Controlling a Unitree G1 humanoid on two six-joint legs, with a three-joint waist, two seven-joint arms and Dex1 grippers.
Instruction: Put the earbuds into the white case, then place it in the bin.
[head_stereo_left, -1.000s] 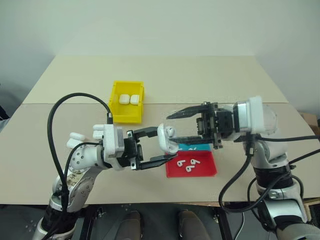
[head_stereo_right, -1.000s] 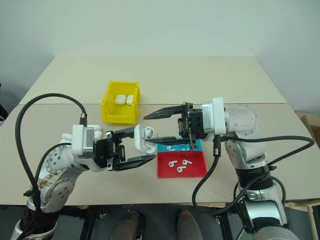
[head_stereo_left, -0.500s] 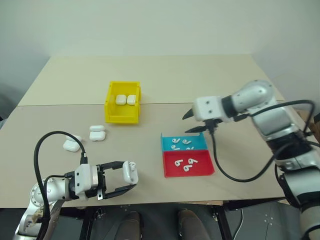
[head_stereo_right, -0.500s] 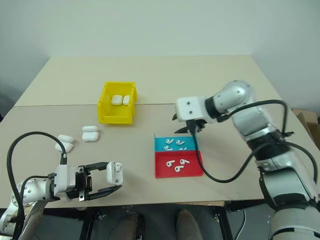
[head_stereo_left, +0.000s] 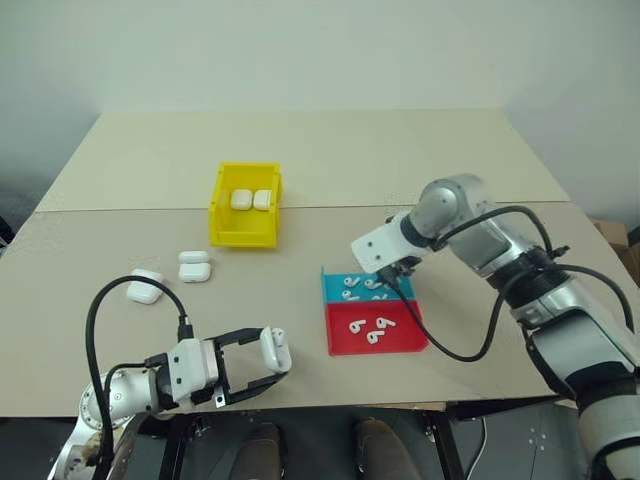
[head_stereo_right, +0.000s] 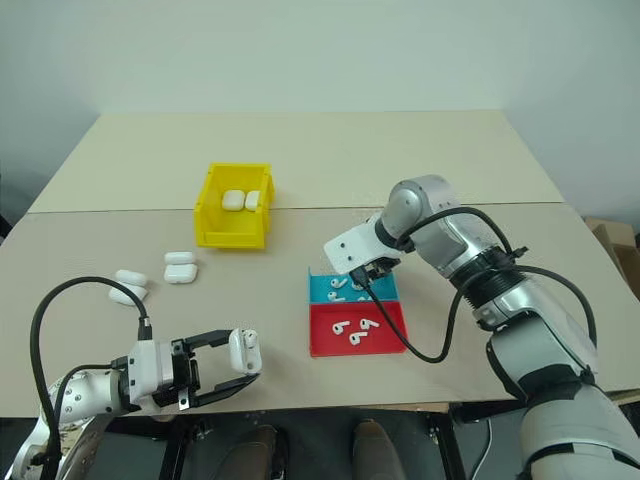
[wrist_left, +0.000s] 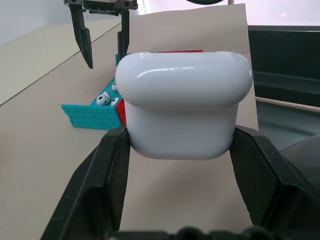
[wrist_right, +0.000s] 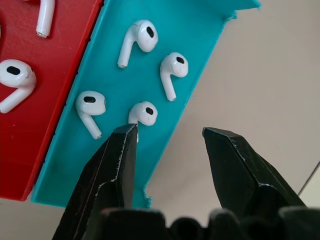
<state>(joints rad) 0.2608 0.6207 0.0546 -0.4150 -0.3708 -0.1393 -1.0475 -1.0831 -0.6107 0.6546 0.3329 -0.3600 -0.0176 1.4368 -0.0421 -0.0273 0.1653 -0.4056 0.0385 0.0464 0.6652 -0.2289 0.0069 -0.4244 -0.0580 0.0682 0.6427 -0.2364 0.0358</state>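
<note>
My left gripper (head_stereo_left: 268, 358) hangs low near the table's front left edge, shut on a white case (wrist_left: 182, 107) that stands upright between its fingers (wrist_left: 112, 170). Several earbuds (wrist_right: 143, 113) lie in the shallow blue tray (wrist_right: 190, 30), and more earbuds (head_stereo_left: 368, 328) lie in the red tray (head_stereo_left: 402, 338) beside it. My right gripper (wrist_right: 170, 135) points steeply down over the blue tray's far edge, open, with nothing between its fingertips; one tip hovers by an earbud. The yellow bin (head_stereo_left: 245, 236) stands at the back left with two cases (head_stereo_left: 251, 200) inside.
Two loose white cases (head_stereo_left: 194, 265) (head_stereo_left: 145, 286) lie on the table left of centre, between the bin and my left arm. A black cable (head_stereo_left: 470, 345) loops from my right arm over the table beside the trays.
My left gripper has sunk with the case, back toward the front left edge. My right gripper has left the case, swung forward and tipped downward over the blue tray. The camera view also shifted.
</note>
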